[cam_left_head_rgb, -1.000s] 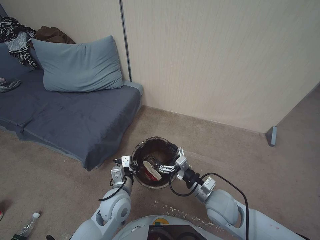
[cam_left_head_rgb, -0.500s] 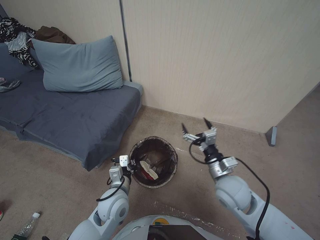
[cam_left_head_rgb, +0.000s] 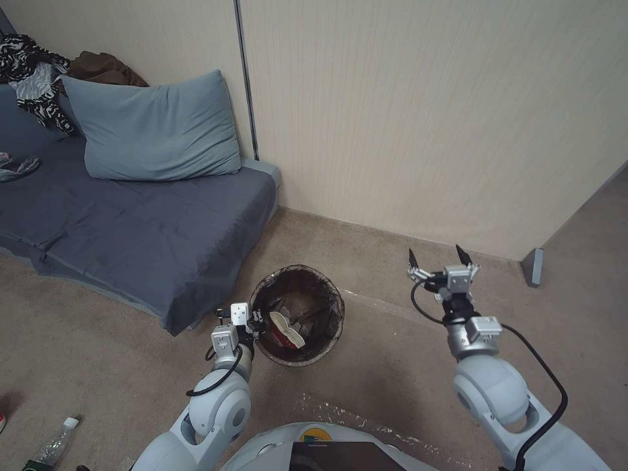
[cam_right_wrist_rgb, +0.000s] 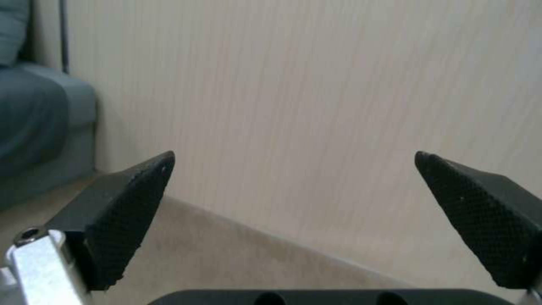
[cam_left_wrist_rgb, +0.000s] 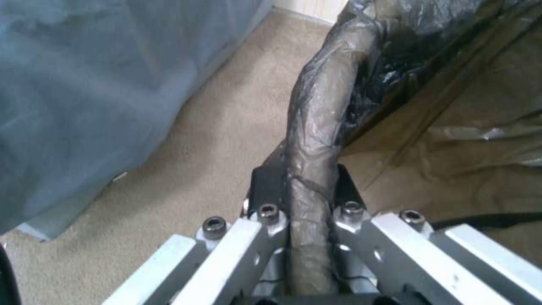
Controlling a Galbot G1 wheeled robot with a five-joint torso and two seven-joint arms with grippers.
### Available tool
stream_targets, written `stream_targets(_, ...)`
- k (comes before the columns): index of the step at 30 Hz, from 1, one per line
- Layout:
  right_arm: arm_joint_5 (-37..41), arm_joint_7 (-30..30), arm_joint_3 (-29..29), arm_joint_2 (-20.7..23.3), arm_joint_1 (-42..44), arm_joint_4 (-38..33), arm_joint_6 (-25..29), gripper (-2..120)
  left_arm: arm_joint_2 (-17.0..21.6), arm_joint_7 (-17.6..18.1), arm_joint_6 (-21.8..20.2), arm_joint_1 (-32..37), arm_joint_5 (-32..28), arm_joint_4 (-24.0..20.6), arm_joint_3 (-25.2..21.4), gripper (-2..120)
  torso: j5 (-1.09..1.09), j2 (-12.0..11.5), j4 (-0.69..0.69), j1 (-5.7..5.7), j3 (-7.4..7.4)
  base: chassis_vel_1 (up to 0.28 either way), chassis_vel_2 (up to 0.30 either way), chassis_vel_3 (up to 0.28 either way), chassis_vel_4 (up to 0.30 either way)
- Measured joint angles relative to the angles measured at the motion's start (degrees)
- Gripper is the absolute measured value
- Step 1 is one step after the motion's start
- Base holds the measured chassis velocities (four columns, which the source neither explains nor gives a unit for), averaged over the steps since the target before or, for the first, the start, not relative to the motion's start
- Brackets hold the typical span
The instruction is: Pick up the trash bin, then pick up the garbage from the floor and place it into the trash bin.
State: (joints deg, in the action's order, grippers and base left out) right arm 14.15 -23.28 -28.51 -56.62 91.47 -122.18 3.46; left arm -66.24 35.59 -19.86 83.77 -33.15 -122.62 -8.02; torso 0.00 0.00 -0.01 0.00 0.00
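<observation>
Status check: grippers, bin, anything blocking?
Left gripper shut on trash bin rim. Right gripper open, empty, raised beside the bin near the wall. Red-and-white cup inside bin. Nothing blocking.

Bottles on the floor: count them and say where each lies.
1. A clear bottle lies on the carpet at the head view's lower left, beside the robot's left arm and well away from the trash bin. Others may be hidden beyond the frame.

Beige panelled wall point(cam_left_head_rgb: 425, 118), tan carpet point(cam_left_head_rgb: 98, 353), grey sofa point(cam_left_head_rgb: 131, 222), blue pillow point(cam_left_head_rgb: 154, 127).
</observation>
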Motion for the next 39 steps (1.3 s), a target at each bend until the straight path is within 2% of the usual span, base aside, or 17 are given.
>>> stream_targets(7, -2.8, 0.9, -0.1, -3.4, 5.4, 0.2, 2.6, 100, 0.5, 0.2, 0.8, 0.9, 0.6, -1.5, -0.7, 3, 0.0, 0.0, 0.01, 0.0, 0.0, 0.0, 0.0, 0.0, 0.0)
stream_targets(23, -6.0, -0.3, 2.4, -10.0, 7.6, -1.1, 2.7, 100, 0.6, 0.8, 1.1, 1.3, -0.2, -2.3, -1.0, 3, -0.01, 0.0, 0.01, 0.0, 0.0, 0.0, 0.0, 0.0, 0.0)
stream_targets(39, -6.2, -1.5, 3.8, -10.2, 6.0, -0.8, 1.9, 100, 0.3, 1.4, 1.1, 1.8, -0.1, -2.2, -1.1, 3, 0.0, 0.0, 0.01, 0.0, 0.0, 0.003, 0.002, 0.004, 0.003)
